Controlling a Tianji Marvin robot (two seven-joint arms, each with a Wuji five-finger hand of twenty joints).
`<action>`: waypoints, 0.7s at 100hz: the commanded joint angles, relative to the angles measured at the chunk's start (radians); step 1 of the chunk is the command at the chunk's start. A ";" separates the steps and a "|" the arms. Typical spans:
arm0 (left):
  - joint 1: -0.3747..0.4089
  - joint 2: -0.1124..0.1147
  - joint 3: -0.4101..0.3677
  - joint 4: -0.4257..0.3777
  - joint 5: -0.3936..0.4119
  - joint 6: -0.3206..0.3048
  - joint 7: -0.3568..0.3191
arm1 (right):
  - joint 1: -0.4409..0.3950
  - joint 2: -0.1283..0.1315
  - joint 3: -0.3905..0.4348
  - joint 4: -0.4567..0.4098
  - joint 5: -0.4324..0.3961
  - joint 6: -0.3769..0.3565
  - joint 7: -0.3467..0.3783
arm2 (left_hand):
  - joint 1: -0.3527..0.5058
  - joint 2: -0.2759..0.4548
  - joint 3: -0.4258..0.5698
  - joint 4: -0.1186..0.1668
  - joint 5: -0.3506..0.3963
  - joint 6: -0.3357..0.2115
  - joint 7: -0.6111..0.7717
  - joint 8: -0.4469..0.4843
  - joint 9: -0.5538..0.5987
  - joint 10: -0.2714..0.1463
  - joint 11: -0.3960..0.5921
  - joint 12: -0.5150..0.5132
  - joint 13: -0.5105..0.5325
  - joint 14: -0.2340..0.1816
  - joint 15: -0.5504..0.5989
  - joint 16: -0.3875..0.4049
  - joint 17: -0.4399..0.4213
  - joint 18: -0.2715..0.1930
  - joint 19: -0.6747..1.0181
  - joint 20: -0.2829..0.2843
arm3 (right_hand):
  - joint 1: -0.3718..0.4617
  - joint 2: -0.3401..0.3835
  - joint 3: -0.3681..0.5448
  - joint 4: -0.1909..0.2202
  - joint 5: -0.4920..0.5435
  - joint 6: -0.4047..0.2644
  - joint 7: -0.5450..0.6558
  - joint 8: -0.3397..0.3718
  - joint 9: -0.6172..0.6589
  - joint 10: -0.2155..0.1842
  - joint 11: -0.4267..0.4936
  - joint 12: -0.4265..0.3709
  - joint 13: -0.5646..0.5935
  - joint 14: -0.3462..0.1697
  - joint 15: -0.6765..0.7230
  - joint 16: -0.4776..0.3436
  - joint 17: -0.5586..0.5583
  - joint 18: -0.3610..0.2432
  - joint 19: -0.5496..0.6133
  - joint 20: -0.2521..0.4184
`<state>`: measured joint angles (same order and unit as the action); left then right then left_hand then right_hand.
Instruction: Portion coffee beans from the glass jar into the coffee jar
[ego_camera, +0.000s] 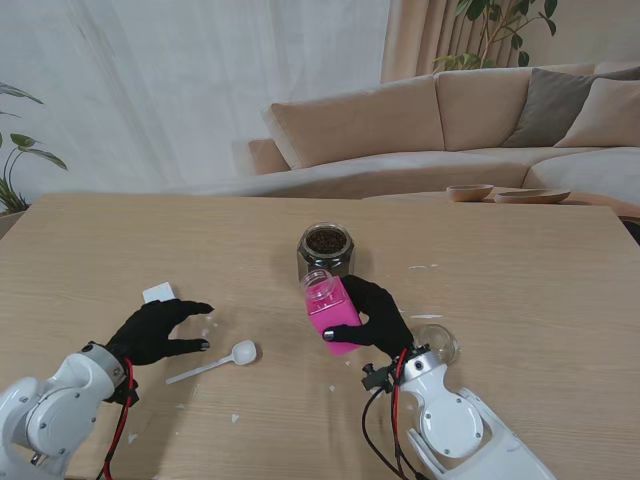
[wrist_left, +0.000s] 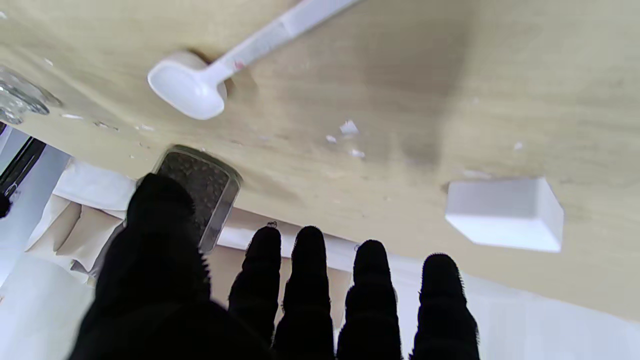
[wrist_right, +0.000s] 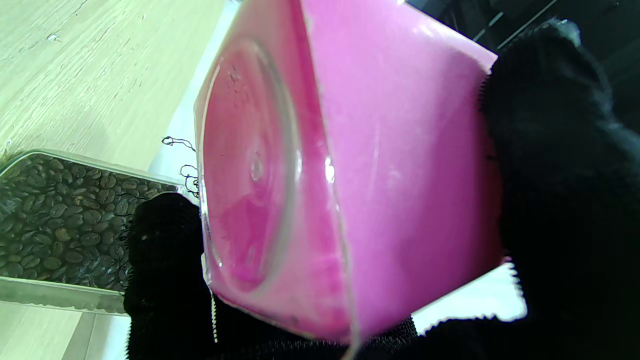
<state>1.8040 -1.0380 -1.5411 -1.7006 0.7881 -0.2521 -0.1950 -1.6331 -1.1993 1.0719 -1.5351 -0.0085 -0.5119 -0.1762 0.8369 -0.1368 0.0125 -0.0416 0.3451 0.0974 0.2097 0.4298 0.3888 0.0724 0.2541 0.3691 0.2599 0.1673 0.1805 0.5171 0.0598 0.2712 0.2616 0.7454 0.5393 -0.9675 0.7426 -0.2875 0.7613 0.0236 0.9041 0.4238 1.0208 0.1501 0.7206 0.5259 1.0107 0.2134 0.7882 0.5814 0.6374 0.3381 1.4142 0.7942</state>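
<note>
Surroundings: a white scoop (ego_camera: 213, 362) is lying on the worktop (ego_camera: 520, 290) between the two arms, its bowl pointing toward the robot's right and its handle running back toward the left arm. A white block (ego_camera: 158, 293) is sitting just beyond the left hand (ego_camera: 155, 331), at its far side. A clear glass lid (ego_camera: 437, 343) is lying beside the right wrist, on its right side. Small white flecks are scattered over the worktop around the scoop. A beige sofa is standing beyond the far edge.

Left hand: it is hovering palm-down with fingers (wrist_left: 372, 280) spread apart, grasping nothing; the scoop is lying clear of it, near its thumb side.

Right hand (ego_camera: 375, 315): it is grasping the coffee jar (ego_camera: 330, 312), a pink, square-sided container with a clear round neck. The jar is tilting, neck pointing away from me toward the glass jar (ego_camera: 325, 249). The wrist view is showing the thumb and fingers clamped on opposite pink faces.

Containers: the glass jar is standing upright and uncovered near the worktop's centre, just beyond the coffee jar, and is filled close to its rim with dark coffee beans (wrist_right: 55, 220). No beans are showing inside the coffee jar's clear neck.
</note>
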 joint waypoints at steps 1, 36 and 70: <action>0.007 -0.001 0.016 0.019 0.004 0.002 -0.036 | -0.009 -0.003 -0.002 -0.007 0.000 -0.004 0.010 | 0.027 0.012 0.013 0.028 0.036 -0.015 0.027 0.014 0.006 -0.005 0.009 0.018 0.011 -0.008 0.004 0.028 -0.002 0.001 0.011 0.025 | 0.256 0.179 0.290 0.040 0.126 -0.204 0.169 0.039 0.077 -0.093 0.107 0.044 0.064 -0.053 0.103 0.037 -0.001 -0.015 0.024 0.018; -0.034 0.004 0.089 0.088 0.027 0.039 -0.034 | -0.020 -0.003 0.003 -0.021 -0.005 -0.006 0.001 | 0.133 -0.008 0.066 0.029 0.160 -0.134 0.116 0.037 0.008 -0.003 0.018 0.027 0.014 -0.018 0.014 0.039 -0.006 -0.006 0.010 0.025 | 0.256 0.181 0.289 0.040 0.125 -0.200 0.169 0.040 0.075 -0.094 0.108 0.043 0.063 -0.053 0.104 0.037 -0.002 -0.015 0.024 0.018; -0.051 0.003 0.119 0.123 -0.020 0.045 -0.040 | -0.018 -0.003 0.002 -0.020 -0.003 -0.002 0.004 | 0.133 -0.106 0.180 0.003 0.173 -0.102 0.238 0.122 -0.007 -0.006 0.035 0.032 0.011 -0.024 0.027 0.049 -0.013 -0.011 0.005 0.015 | 0.256 0.181 0.289 0.040 0.123 -0.198 0.168 0.040 0.074 -0.094 0.109 0.042 0.062 -0.053 0.105 0.037 -0.004 -0.015 0.024 0.019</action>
<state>1.7468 -1.0278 -1.4264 -1.5777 0.7765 -0.2040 -0.2153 -1.6459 -1.1993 1.0768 -1.5504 -0.0142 -0.5148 -0.1861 0.9618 -0.2005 0.1636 -0.0414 0.4997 -0.0189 0.3957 0.5006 0.3923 0.0734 0.2718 0.3846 0.2478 0.1559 0.1884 0.5383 0.0562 0.2713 0.2582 0.7568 0.5393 -0.9675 0.7426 -0.2875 0.7613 0.0240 0.9041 0.4239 1.0208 0.1501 0.7224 0.5279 1.0107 0.2134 0.7955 0.5814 0.6363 0.3381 1.4143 0.7946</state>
